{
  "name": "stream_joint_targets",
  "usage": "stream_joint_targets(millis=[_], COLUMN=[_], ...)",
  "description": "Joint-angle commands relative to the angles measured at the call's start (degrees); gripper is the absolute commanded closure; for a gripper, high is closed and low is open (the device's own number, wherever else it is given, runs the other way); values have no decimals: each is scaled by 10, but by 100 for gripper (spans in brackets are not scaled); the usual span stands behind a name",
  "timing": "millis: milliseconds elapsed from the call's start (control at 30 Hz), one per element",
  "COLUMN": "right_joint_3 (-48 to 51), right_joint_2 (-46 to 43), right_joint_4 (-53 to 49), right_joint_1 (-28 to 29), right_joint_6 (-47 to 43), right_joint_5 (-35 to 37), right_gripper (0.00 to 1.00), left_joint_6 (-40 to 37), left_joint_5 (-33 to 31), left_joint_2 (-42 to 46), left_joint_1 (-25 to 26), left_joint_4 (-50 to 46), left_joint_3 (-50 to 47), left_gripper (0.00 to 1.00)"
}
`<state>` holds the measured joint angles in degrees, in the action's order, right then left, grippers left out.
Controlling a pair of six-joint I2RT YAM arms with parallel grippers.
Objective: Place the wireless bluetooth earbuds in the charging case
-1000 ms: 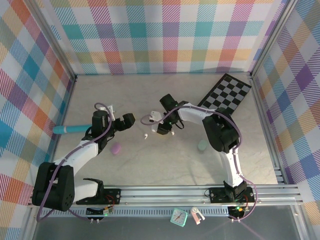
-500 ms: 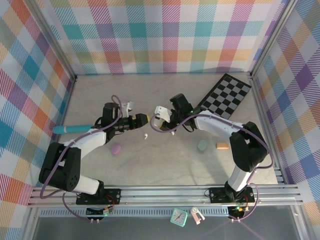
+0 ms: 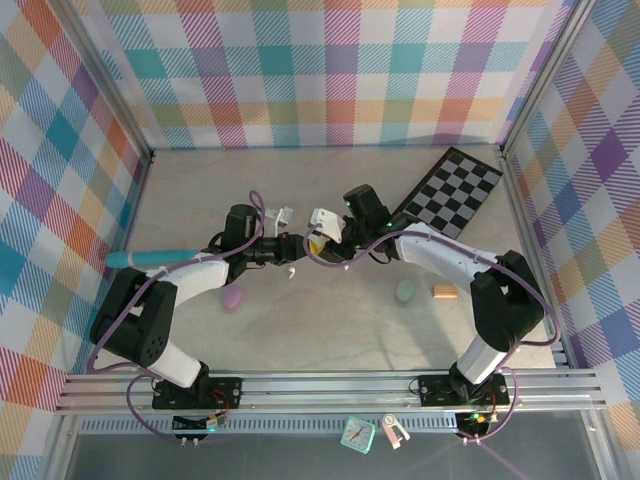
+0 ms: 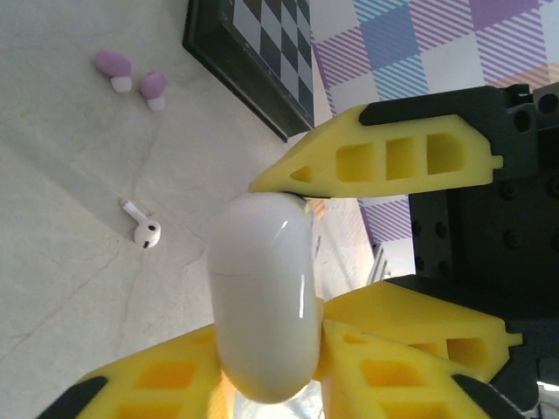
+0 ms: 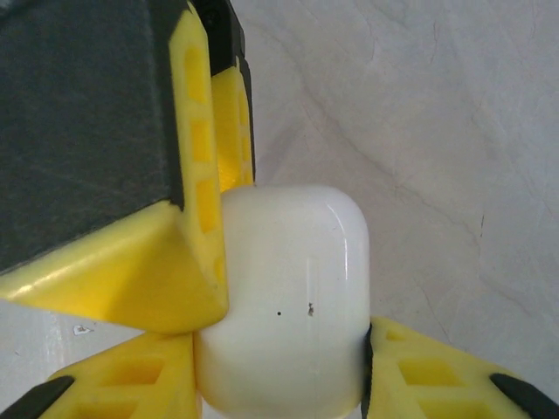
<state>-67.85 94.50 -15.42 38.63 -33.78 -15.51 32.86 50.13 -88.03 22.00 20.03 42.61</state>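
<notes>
White case is held at the middle of the desk, long axis left-right, one end in each tool. Left tool and right tool both seem clamped on it, arms stretched inward, tips meeting. A white earbud lies just nearer.

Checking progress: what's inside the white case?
The white case looks shut, so its inside is hidden. Two white earbuds and two lilac things lie outside on the table.
</notes>
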Motion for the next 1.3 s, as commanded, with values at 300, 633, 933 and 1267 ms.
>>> stream_joint_targets(millis=[300, 633, 933, 1267], right_joint_3=[14, 23, 70, 111], right_joint_2=[-34, -44, -123, -214], right_joint_4=[-4, -8, 27, 106], right_joint_1=[5, 4, -27, -127], right_joint_6=[-1, 0, 60, 272], right_joint_5=[-50, -39, -123, -439], right_gripper=[60, 56, 29, 33], left_joint_6=[18, 32, -14, -66], left_joint_5=[33, 38, 54, 98], left_joint_2=[-17, -13, 24, 0], left_joint_1=[5, 7, 7, 35], left_joint_4=[69, 97, 293, 574], left_joint_3=[10, 8, -62, -76], left_gripper=[69, 86, 86, 81])
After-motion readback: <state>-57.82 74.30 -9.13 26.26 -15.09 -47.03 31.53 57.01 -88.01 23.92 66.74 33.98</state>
